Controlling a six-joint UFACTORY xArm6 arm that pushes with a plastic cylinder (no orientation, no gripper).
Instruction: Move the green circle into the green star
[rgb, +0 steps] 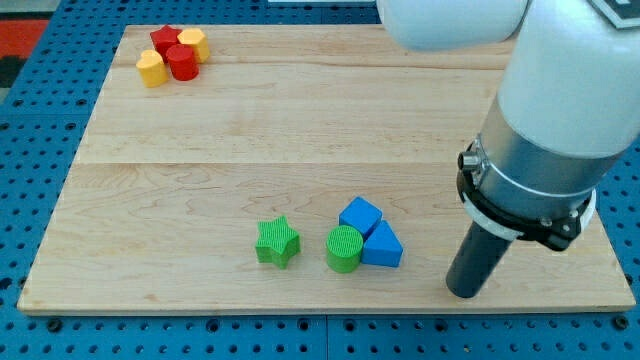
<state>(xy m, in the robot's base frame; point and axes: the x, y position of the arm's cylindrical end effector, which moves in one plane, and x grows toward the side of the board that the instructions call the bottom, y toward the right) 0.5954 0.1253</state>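
From my seat the view is bright and evenly lit, with soft light that seems to come from above. The table shows its pale wood grain clearly, with no hard glare. Shadows are short and faint: a thin dark edge hugs the base of the green star and the green circle. The white arm housing at the view's top is nearly blown out. My tip looks slightly soft next to the crisp blocks. Edges stay straight, with no obvious distortion.
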